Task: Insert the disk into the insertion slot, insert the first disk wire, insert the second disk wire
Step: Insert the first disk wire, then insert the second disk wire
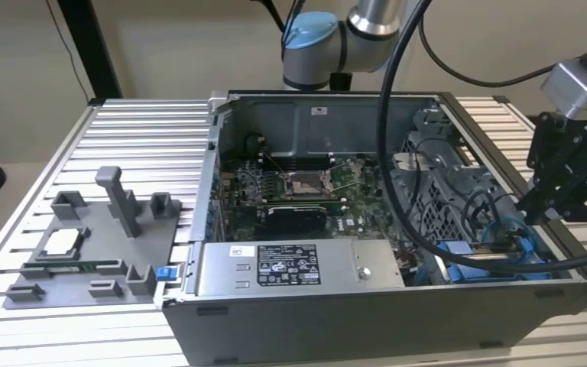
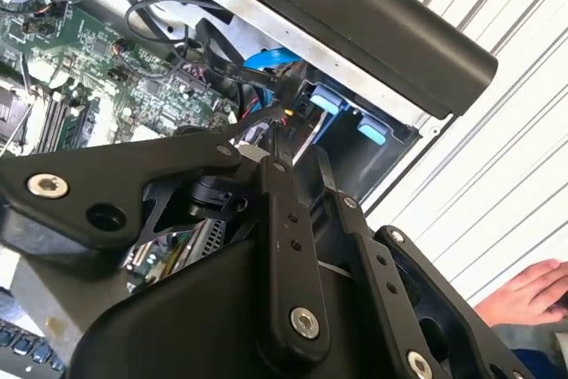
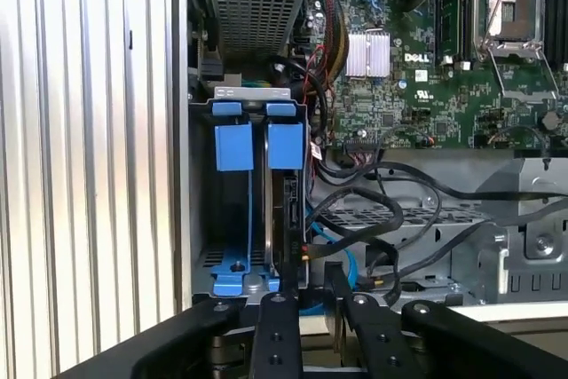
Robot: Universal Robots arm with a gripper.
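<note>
One gripper (image 1: 526,243) at the exterior view's right edge, over the lower-right corner of the open computer case (image 1: 375,325), jaws open, disk (image 3: 287,206) standing on edge inside the insertion slot (image 3: 252,93), black wires (image 3: 390,210) alongside

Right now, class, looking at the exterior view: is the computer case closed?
No: the case lies open at the top, with the motherboard bare to the camera.

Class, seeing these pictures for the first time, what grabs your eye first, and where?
The open computer case sits on the slatted table in the exterior view, its green motherboard exposed. In the first wrist view, two bright blue tabs stand out in the grey drive cage, the black pincer close beside it.
</note>
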